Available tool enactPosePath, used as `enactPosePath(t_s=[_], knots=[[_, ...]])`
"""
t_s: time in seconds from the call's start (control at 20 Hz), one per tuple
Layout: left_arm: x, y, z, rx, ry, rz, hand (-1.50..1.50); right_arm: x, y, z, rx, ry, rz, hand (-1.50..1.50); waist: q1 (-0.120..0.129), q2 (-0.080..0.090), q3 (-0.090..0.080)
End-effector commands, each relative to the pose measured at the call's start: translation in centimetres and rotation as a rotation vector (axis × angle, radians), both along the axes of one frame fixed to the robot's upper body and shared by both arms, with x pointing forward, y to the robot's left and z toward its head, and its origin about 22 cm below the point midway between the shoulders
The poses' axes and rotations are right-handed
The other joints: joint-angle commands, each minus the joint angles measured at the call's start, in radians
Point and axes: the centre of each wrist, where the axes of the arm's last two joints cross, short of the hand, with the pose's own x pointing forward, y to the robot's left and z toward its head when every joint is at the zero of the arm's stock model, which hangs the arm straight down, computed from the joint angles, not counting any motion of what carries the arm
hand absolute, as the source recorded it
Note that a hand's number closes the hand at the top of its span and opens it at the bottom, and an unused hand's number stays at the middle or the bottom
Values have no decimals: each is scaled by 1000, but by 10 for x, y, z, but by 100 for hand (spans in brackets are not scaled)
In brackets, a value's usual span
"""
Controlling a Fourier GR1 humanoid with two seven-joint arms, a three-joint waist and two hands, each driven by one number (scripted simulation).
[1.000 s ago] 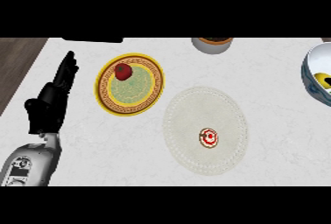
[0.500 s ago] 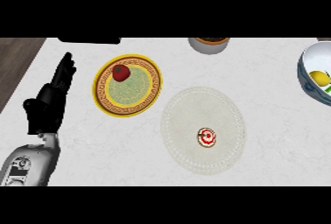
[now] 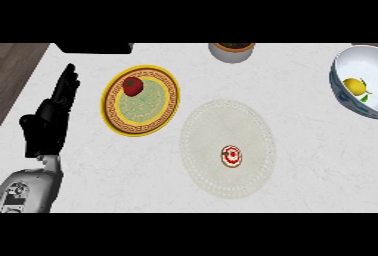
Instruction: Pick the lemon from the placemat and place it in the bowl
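The lemon [image 3: 356, 86], yellow with a small green leaf, lies inside the white bowl [image 3: 341, 68] at the right edge, showing more fully than a moment ago, while the yellow plate [image 3: 166, 82] holds a tomato [image 3: 133, 86] and the left hand [image 3: 49, 120] rests open.

The white marbled desk [image 3: 310, 150] carries a yellow plate [image 3: 140, 127], a pale round placemat [image 3: 221, 125], a bowl [image 3: 344, 95] and a small pot [image 3: 232, 53].
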Motion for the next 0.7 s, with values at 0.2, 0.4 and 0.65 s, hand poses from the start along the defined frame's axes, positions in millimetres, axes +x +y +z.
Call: enactPosePath(t_s=[0.2,0.4,0.65], knots=[[2,-21,-5,4,18,3,0,-41,-16,-22,26,-13,133,-150,-13,-7,-2],[-8,6,-3,17,11,-7,0,-54,-13,-40,3,-38,153,-150,-12,-9,-3],[6,-7,6,8,0,27,0,-68,-31,-22,16,-19,188,-150,-21,-11,-4]])
